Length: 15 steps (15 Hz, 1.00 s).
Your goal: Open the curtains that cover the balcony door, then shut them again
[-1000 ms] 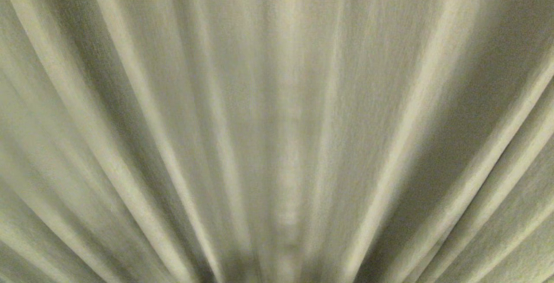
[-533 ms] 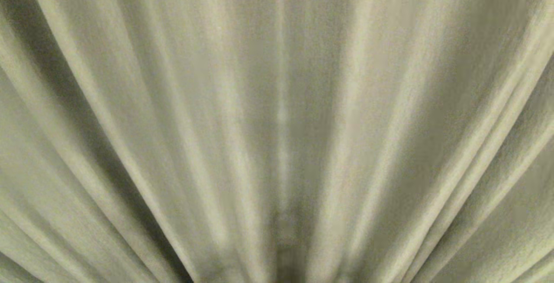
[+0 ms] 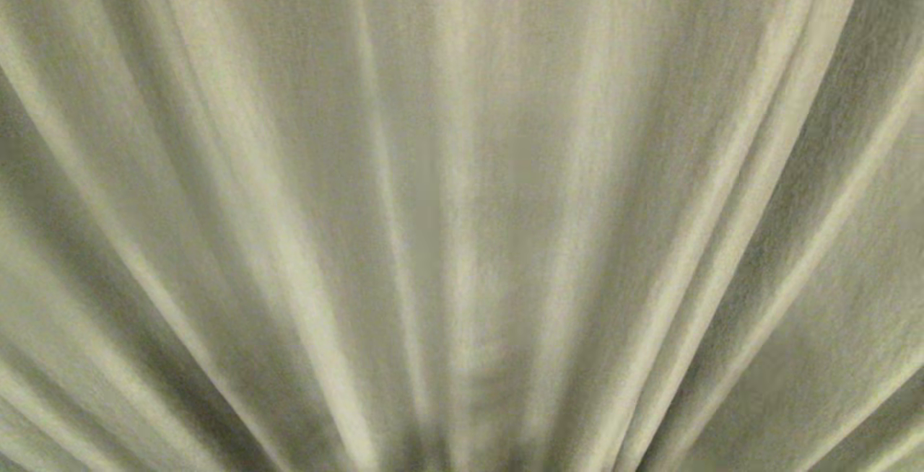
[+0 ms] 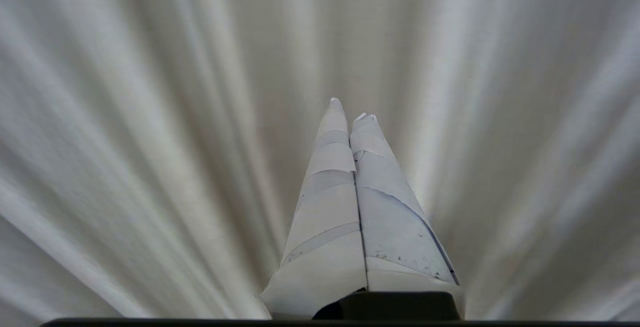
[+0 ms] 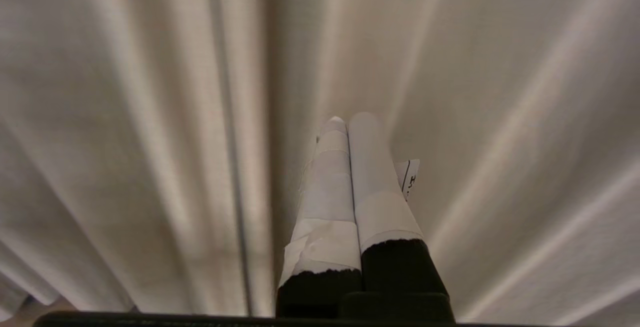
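Pale grey-beige pleated curtains (image 3: 462, 169) fill the whole head view, hanging in long folds close in front of me. The same fabric fills the left wrist view as curtains (image 4: 150, 117) and the right wrist view as curtains (image 5: 125, 117). My left gripper (image 4: 351, 113) is shut, its white-taped fingers pressed together with nothing between them, tips close to the cloth. My right gripper (image 5: 350, 119) is shut too, empty, pointing at the folds. Neither arm shows in the head view. The balcony door is hidden behind the curtains.
A small patch of floor (image 5: 35, 307) shows under the curtain hem at one corner of the right wrist view. A loose paper tag (image 5: 409, 179) sticks out beside the right fingers.
The curtain folds have slid across the head view between frames, so the whole picture shifted. The fabric still fills the view.
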Tool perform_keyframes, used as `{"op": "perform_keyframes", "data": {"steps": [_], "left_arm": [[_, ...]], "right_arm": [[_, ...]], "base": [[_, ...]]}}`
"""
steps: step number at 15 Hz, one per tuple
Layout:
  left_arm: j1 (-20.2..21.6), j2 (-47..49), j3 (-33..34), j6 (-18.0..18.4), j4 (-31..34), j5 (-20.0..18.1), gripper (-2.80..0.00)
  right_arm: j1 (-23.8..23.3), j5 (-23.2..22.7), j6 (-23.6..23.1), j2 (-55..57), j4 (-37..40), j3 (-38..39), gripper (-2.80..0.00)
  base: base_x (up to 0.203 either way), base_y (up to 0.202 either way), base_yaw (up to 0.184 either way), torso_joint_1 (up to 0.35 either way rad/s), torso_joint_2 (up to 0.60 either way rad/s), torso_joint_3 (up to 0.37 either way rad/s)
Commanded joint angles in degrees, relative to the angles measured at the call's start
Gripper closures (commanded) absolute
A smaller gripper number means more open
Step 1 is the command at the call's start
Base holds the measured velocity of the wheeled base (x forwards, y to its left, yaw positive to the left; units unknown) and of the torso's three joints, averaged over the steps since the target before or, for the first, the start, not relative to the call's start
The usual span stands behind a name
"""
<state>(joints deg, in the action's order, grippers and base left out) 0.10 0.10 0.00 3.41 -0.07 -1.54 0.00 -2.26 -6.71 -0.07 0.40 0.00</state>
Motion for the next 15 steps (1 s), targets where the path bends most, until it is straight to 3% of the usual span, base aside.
{"op": "perform_keyframes", "data": {"steps": [1,12,15], "left_arm": [[-0.1,-0.1,0.0,0.0,0.0,-0.1,0.0],[0.0,-0.1,0.0,-0.1,0.0,0.0,0.0],[0.0,-0.1,0.0,-0.4,0.0,0.0,0.0]], "right_arm": [[0.0,0.0,-0.1,0.1,0.0,0.0,0.0],[0.0,-0.1,-0.1,0.1,-0.1,0.0,0.0],[0.0,-0.1,-0.1,0.1,0.0,0.0,0.0]], "base": [[0.0,-0.195,0.002,0.002,-0.01,0.002],[0.0,-0.19,0.002,0.002,0.0,0.003],[0.0,-0.076,0.001,0.001,0.0,0.0]]}}
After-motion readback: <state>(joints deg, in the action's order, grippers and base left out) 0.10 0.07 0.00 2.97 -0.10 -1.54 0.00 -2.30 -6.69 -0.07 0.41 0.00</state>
